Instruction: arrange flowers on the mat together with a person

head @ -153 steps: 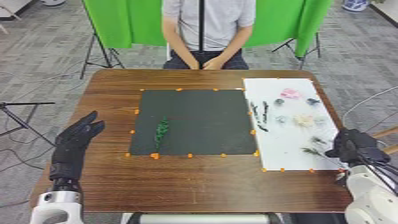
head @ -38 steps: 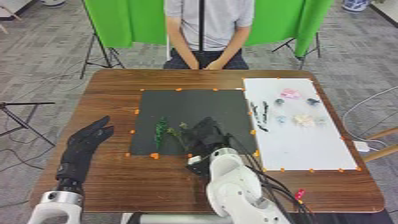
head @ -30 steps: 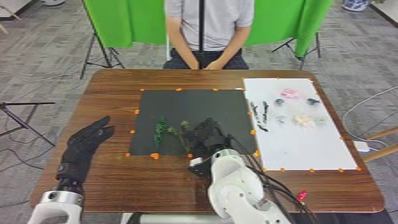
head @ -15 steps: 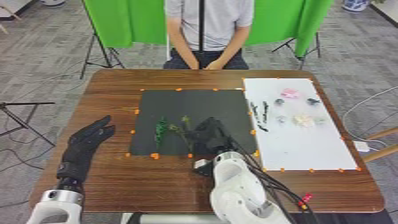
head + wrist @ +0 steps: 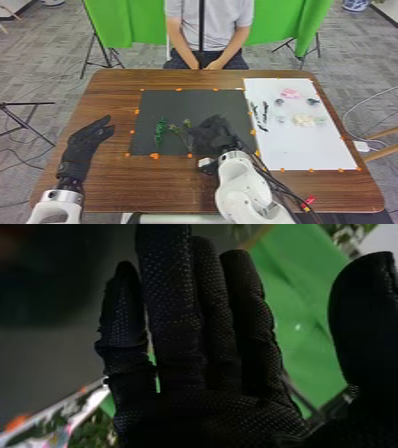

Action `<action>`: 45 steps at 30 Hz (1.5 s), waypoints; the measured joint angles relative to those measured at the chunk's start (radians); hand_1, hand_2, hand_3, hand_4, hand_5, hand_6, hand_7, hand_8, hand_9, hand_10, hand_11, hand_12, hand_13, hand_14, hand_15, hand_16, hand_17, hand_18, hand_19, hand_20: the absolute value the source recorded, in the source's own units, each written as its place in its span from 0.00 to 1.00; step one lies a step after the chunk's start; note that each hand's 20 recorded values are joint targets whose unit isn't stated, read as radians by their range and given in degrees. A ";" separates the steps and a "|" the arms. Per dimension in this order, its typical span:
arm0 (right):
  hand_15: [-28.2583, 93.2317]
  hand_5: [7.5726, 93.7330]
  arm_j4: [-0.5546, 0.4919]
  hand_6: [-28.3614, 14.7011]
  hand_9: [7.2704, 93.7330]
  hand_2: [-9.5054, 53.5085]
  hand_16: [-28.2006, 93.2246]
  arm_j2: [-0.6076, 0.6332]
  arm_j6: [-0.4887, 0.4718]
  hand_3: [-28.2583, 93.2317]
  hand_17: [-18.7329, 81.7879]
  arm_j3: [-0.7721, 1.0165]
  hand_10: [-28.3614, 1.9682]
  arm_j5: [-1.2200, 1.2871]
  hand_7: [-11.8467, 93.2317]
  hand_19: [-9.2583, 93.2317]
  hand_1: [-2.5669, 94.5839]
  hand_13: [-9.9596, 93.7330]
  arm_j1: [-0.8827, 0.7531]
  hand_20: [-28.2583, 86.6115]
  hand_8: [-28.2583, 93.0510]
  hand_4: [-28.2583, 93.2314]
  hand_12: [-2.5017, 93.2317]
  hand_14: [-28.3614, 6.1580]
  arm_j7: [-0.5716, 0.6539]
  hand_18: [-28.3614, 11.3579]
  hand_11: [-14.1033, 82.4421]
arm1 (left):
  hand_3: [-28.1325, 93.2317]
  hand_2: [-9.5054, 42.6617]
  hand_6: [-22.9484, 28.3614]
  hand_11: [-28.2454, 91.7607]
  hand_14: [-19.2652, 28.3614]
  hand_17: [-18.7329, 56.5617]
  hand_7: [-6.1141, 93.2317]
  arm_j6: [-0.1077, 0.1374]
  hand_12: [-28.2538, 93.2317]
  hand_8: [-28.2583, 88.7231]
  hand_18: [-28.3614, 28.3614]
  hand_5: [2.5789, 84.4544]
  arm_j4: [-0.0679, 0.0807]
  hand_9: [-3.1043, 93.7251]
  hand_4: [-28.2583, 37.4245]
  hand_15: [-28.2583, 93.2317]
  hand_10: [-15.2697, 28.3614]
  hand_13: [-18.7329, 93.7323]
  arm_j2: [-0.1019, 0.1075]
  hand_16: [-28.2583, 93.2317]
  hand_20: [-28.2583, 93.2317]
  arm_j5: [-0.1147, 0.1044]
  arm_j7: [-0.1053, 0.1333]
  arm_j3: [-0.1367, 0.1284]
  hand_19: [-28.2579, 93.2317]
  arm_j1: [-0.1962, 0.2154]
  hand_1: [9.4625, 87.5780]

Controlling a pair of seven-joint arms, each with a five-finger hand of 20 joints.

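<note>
My right hand (image 5: 210, 135) is over the front right part of the dark mat (image 5: 195, 100) in the head view. Just left of its fingers lies a thin leafy sprig (image 5: 179, 131), with a denser green sprig (image 5: 161, 131) beside it. In the right wrist view the right hand (image 5: 213, 409) has straight fingers and a thumb held apart, with nothing gripped. A pink flower (image 5: 290, 93), a cream flower (image 5: 304, 120) and dark stems (image 5: 265, 112) rest on the white sheet (image 5: 302, 150). My left hand (image 5: 86, 137), open, is left of the dark mat.
Orange tabs edge the mat and sheet on the brown table (image 5: 124, 185). Small dark flowers (image 5: 313, 101) are at the sheet's back right. Across the table a person sits with hands together (image 5: 213, 65). A green cloth (image 5: 275, 30) hangs behind.
My right hand has come from the white sheet's right edge to the dark mat, where the thin sprig now lies. Lately it has shifted slightly right, away from the sprig.
</note>
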 measured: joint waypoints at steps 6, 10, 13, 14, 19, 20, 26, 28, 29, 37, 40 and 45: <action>0.46 0.70 -0.094 0.61 0.76 0.10 0.45 0.043 0.197 0.77 0.50 0.072 0.40 0.095 0.25 0.66 0.28 0.77 -0.034 0.54 0.16 0.11 0.22 0.42 -0.051 0.22 0.30 | 0.79 0.10 0.55 0.36 0.78 0.31 0.12 -0.011 0.32 0.20 0.74 0.50 0.006 0.49 0.10 0.31 0.68 0.47 -0.004 0.26 0.38 0.000 0.000 0.000 0.28 -0.009 0.26; 0.36 0.59 -0.180 0.59 0.62 0.19 0.42 0.120 0.331 0.79 0.46 0.186 0.37 0.380 0.22 0.39 0.19 0.62 -0.090 0.53 0.17 0.10 0.20 0.35 -0.294 0.29 0.23 | 0.79 0.10 0.55 0.36 0.77 0.33 0.12 -0.017 0.32 0.20 0.72 0.51 0.010 0.49 0.10 0.31 0.68 0.47 -0.007 0.25 0.38 0.000 0.001 0.001 0.27 -0.018 0.26; 0.32 0.49 -0.218 0.61 0.51 0.22 0.38 0.190 0.295 0.81 0.41 0.317 0.39 0.535 0.20 0.24 0.13 0.48 -0.157 0.50 0.17 0.10 0.18 0.38 -0.493 0.31 0.21 | 0.79 0.10 0.55 0.36 0.77 0.35 0.12 -0.019 0.32 0.20 0.70 0.51 0.012 0.50 0.10 0.31 0.68 0.48 -0.007 0.25 0.38 -0.002 0.005 0.002 0.27 -0.021 0.26; 0.31 0.45 -0.225 0.62 0.47 0.22 0.36 0.213 0.256 0.82 0.39 0.364 0.40 0.563 0.19 0.18 0.11 0.43 -0.182 0.49 0.17 0.09 0.17 0.42 -0.539 0.32 0.20 | 0.79 0.10 0.55 0.36 0.76 0.35 0.12 -0.019 0.32 0.20 0.70 0.51 0.013 0.50 0.10 0.31 0.68 0.48 -0.007 0.25 0.38 -0.002 0.007 0.003 0.26 -0.022 0.26; 0.28 0.33 -0.237 0.66 0.35 0.22 0.29 0.282 -0.041 0.84 0.34 0.563 0.45 0.734 0.17 0.09 0.04 0.33 -0.323 0.44 0.17 0.07 0.13 0.55 -0.705 0.38 0.18 | 0.79 0.10 0.55 0.36 0.76 0.37 0.12 -0.018 0.32 0.20 0.69 0.52 0.015 0.51 0.10 0.31 0.69 0.49 -0.007 0.24 0.38 -0.006 0.033 0.015 0.26 -0.023 0.26; 0.27 0.33 -0.238 0.66 0.35 0.23 0.28 0.284 -0.074 0.84 0.33 0.584 0.46 0.793 0.17 0.09 0.04 0.33 -0.353 0.44 0.17 0.07 0.12 0.56 -0.747 0.39 0.18 | 0.79 0.10 0.55 0.36 0.76 0.37 0.12 -0.017 0.32 0.20 0.69 0.52 0.015 0.51 0.10 0.31 0.69 0.49 -0.007 0.24 0.38 -0.007 0.038 0.018 0.26 -0.023 0.26; 0.28 0.31 -0.261 0.67 0.33 0.22 0.25 0.251 -0.093 0.84 0.32 0.639 0.47 1.125 0.17 0.09 0.02 0.32 -0.535 0.42 0.17 0.07 0.11 0.59 -1.029 0.41 0.18 | 0.80 0.10 0.55 0.37 0.77 0.39 0.13 -0.007 0.31 0.19 0.70 0.52 0.015 0.52 0.10 0.32 0.69 0.50 -0.007 0.24 0.40 -0.018 0.070 0.023 0.28 -0.020 0.26; 0.29 0.30 -0.273 0.67 0.33 0.21 0.25 0.231 -0.087 0.84 0.32 0.648 0.47 1.198 0.17 0.09 0.02 0.32 -0.581 0.41 0.17 0.07 0.11 0.59 -1.048 0.41 0.18 | 0.80 0.10 0.55 0.37 0.77 0.40 0.13 -0.002 0.31 0.19 0.70 0.53 0.016 0.52 0.10 0.32 0.69 0.50 -0.008 0.24 0.40 -0.024 0.081 0.025 0.28 -0.018 0.25; 0.29 0.30 -0.275 0.67 0.33 0.21 0.24 0.222 -0.083 0.84 0.32 0.650 0.47 1.236 0.17 0.09 0.02 0.33 -0.597 0.41 0.17 0.07 0.11 0.58 -1.046 0.41 0.18 | 0.80 0.09 0.55 0.37 0.77 0.40 0.13 0.000 0.31 0.19 0.70 0.53 0.016 0.52 0.10 0.32 0.69 0.50 -0.008 0.24 0.40 -0.026 0.087 0.027 0.28 -0.018 0.25; 0.31 0.31 -0.258 0.66 0.35 0.19 0.24 0.187 -0.041 0.85 0.34 0.628 0.47 1.434 0.18 0.10 0.03 0.34 -0.611 0.41 0.17 0.07 0.11 0.57 -1.025 0.40 0.18 | 0.81 0.09 0.55 0.37 0.77 0.39 0.13 0.015 0.31 0.19 0.70 0.53 0.026 0.53 0.10 0.32 0.69 0.51 -0.007 0.24 0.40 -0.032 0.118 0.045 0.27 -0.025 0.25; 0.31 0.32 -0.248 0.66 0.35 0.18 0.24 0.183 -0.034 0.85 0.34 0.621 0.46 1.420 0.19 0.10 0.03 0.35 -0.594 0.42 0.16 0.07 0.12 0.56 -1.029 0.40 0.18 | 0.81 0.09 0.55 0.37 0.77 0.39 0.13 0.019 0.31 0.19 0.70 0.53 0.028 0.53 0.09 0.32 0.68 0.51 -0.007 0.24 0.40 -0.035 0.127 0.048 0.27 -0.028 0.25; 0.32 0.33 -0.245 0.66 0.37 0.17 0.24 0.182 -0.023 0.86 0.34 0.618 0.46 1.412 0.19 0.10 0.04 0.37 -0.575 0.42 0.16 0.07 0.12 0.54 -1.038 0.39 0.19 | 0.81 0.09 0.55 0.37 0.77 0.38 0.14 0.023 0.32 0.19 0.70 0.53 0.030 0.53 0.09 0.32 0.68 0.51 -0.007 0.24 0.40 -0.043 0.135 0.049 0.27 -0.031 0.25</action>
